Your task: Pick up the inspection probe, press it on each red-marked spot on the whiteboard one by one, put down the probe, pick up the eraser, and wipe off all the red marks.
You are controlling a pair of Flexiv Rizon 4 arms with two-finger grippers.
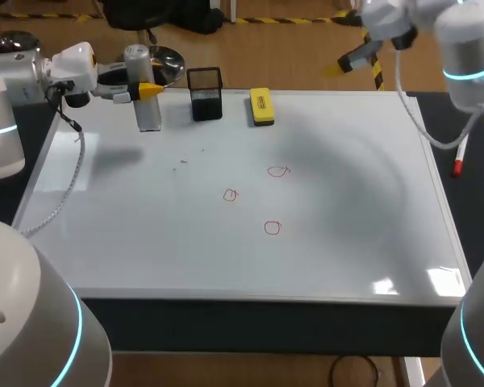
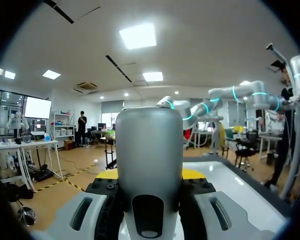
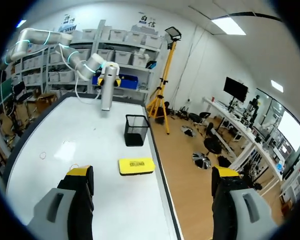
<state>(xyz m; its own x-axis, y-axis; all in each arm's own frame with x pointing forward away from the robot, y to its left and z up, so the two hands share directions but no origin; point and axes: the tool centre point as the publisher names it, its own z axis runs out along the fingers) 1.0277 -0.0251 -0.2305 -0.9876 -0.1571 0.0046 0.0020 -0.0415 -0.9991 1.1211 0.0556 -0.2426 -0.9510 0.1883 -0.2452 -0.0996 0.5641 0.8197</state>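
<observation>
The left gripper is clamped on the upright silver cylindrical probe near the white surface's far-left corner. Three red circled marks look unpressed and unwiped. The yellow block eraser lies at the far edge. The right gripper gapes empty.

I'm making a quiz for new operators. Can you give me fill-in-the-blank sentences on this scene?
The whiteboard carries ___ red marks. The left end effector is shut on the grey probe, which is held ___. The right end effector is ___ and holds nothing. The eraser beside the black mesh holder is ___ in colour.
Missing words: three; upright; open; yellow.
</observation>
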